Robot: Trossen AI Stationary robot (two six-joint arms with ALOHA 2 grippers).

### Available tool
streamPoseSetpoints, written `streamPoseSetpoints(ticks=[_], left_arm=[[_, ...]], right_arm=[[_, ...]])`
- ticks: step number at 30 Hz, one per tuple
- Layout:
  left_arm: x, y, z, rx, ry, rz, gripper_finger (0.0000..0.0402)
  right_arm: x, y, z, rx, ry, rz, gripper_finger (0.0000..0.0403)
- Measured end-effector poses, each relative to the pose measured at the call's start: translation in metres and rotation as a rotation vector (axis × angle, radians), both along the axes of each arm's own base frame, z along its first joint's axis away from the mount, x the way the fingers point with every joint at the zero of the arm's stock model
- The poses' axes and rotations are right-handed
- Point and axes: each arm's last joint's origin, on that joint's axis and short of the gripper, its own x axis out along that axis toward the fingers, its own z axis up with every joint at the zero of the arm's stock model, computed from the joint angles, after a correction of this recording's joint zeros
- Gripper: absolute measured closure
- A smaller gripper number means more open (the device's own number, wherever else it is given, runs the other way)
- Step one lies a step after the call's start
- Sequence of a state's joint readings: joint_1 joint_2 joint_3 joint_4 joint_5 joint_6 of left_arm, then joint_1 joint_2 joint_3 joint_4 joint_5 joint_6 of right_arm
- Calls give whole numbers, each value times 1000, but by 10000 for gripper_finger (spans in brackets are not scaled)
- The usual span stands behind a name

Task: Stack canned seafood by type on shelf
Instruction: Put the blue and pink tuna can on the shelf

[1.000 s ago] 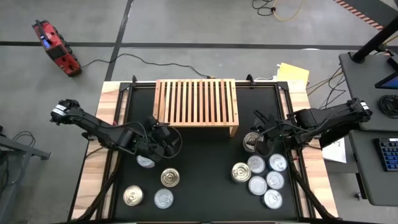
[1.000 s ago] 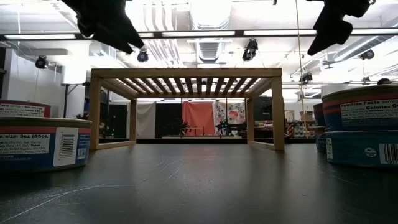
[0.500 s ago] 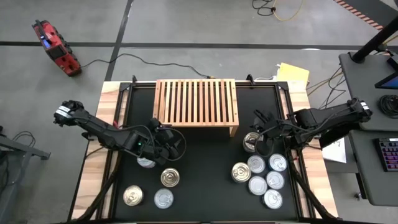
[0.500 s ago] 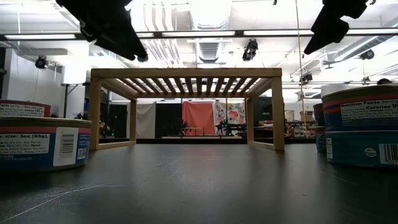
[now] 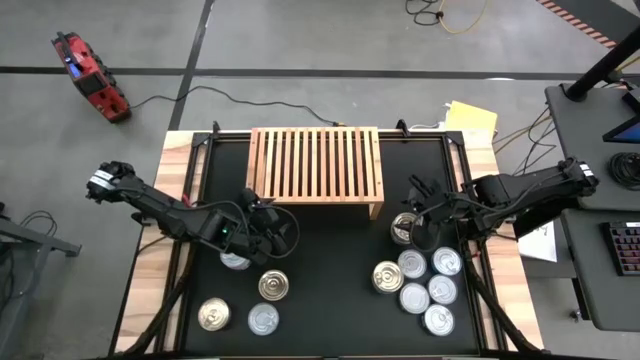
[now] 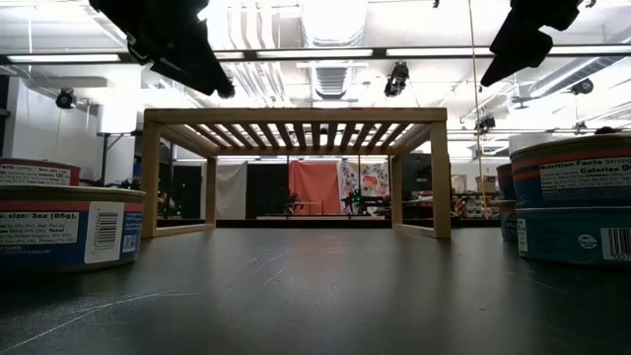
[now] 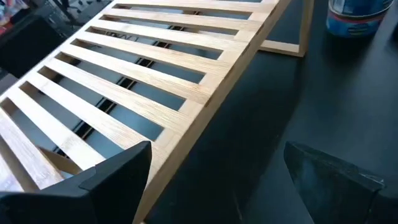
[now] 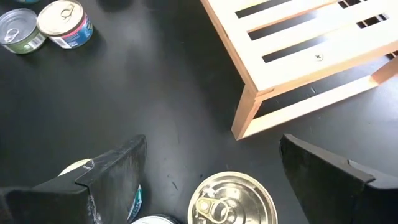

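Shelf (image 5: 316, 168) of pale slatted wood stands at the far middle of the black tabletop (image 5: 330, 270), its slats bare of tins; in the low view it shows as a wooden frame on short legs (image 6: 296, 168).

Left pincer (image 5: 272, 232) hangs near the shelf's front left corner, fingers spread and holding nothing; the left wrist view shows its two dark fingers (image 7: 106, 180) apart above the shelf's front rail (image 7: 205, 106) and the bare black surface beside it. Just beside that pincer, toward the near edge, lies one silver tin (image 5: 235, 261), partly hidden by the arm; nearer the front edge lie a gold-lidded tin (image 5: 273, 286), a second gold-toned tin (image 5: 212, 315) and a silver tin (image 5: 263, 319), each apart from the others.

Right pincer (image 5: 420, 226) hovers off the shelf's front right leg, released and empty; in the right wrist view its fingers (image 8: 118, 168) stand wide on either side of a gold-lidded tin with a pull tab (image 8: 232, 200), not touching it; that tin (image 5: 404, 226) sits just beside the leg in the high view. Toward the near right corner a cluster of tins, some stacked two high, lies close together, mostly silver-lidded, one gold (image 5: 387, 276).
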State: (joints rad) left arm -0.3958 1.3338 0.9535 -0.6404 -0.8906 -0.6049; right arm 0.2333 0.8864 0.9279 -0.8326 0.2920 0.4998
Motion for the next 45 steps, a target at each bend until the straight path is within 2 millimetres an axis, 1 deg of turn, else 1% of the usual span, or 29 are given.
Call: streamPoseSetpoints(ticks=[10,16,21,30,40,45], left_arm=[[-1,1,0,-37,-7,14,51],[0,-4,-4,-251,69,-99,51],[0,-7,-6,-337,84,-122,51],[0,-7,-6,-329,90,-130,51],[0,-8,-6,-332,84,-129,51],[2,-9,-4,-341,56,-136,51]], right_arm=[[3,1,-3,-4,15,2,51],[9,2,-5,-14,18,12,51],[18,4,-9,-36,21,40,51],[27,6,-19,-51,84,44,51],[24,6,-16,-45,64,44,51],[24,7,-16,2,67,43,56]])
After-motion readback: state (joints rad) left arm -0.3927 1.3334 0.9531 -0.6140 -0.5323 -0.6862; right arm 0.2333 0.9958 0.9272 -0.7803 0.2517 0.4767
